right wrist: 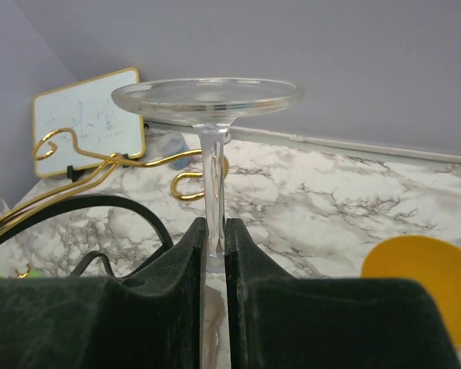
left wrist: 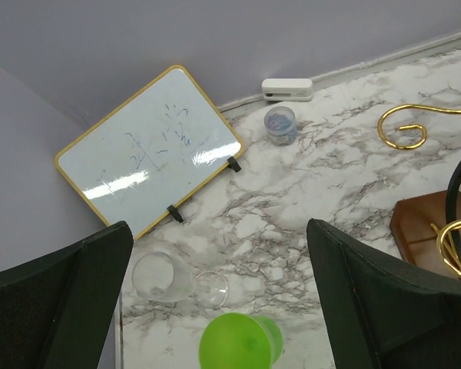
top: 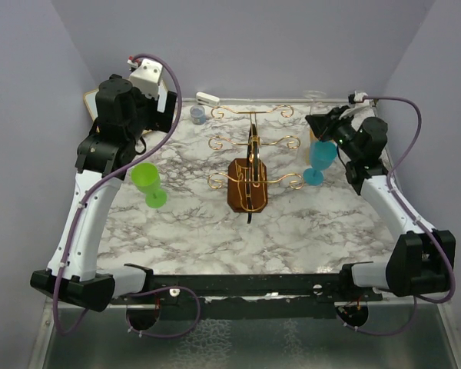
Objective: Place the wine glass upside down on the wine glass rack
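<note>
Because the glass has to end up bowl-down, the right gripper grasps it by the stem with the foot uppermost. The clear disc of the foot spreads above the jaws, and the bowl hangs hidden beneath them. The jaws are clenched partway down the stem. I judge this leaves bare stem under the foot free to slide into a slot.

Only the pads touch the glass where it shows, and it is apart from the rack. The rack's gold scroll arms run left of the jaws and a little beyond them, near the stem but not touching it. The grip looks chosen so that the foot can ride over an arm while the stem passes between its wires. The next move, I judge, is a carry to the left with the stem kept upright.

A blue goblet stands just beside the right jaws on the near side, where the hanging bowl could knock it. A yellow goblet stands to their right.

The left gripper is released, its jaws spread wide with nothing between them. A green goblet stands beneath the gap. This gripper sits well apart from the rack, likely to leave room.
</note>
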You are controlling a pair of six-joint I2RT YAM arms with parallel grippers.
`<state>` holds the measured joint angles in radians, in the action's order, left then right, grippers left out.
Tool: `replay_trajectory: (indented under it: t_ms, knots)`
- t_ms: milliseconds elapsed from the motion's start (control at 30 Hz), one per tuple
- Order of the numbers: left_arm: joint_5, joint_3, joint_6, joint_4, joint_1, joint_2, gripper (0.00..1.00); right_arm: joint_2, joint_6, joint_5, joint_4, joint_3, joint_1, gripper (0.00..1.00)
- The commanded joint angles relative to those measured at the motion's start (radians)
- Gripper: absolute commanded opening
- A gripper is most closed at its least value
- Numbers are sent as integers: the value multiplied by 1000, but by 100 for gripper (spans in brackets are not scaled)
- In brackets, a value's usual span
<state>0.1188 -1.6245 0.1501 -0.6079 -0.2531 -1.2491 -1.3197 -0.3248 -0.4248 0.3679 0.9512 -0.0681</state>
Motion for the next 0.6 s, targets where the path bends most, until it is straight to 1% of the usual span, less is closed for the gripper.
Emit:
replay_trajectory:
  t_ms: [0, 100, 233, 300, 467, 567]
  knots:
    - [-26, 22, -20, 35, 38, 19, 100, 71, -22, 65, 151, -80, -43, 1]
    - [-37, 41, -24, 42, 46, 26, 99, 87, -48, 95, 266, -164, -71, 1]
    - [-42, 58, -20, 45, 50, 36, 100, 74, -54, 178, 323, -221, -100, 1]
    - [-41, 64, -16, 46, 52, 42, 100, 59, -68, 214, 381, -261, -100, 1]
    - [-55, 78, -11, 44, 55, 52, 100, -24, -87, 180, 568, -313, -101, 1]
    - [-58, 80, -1, 41, 55, 55, 99, -69, -57, 147, 640, -313, -101, 1]
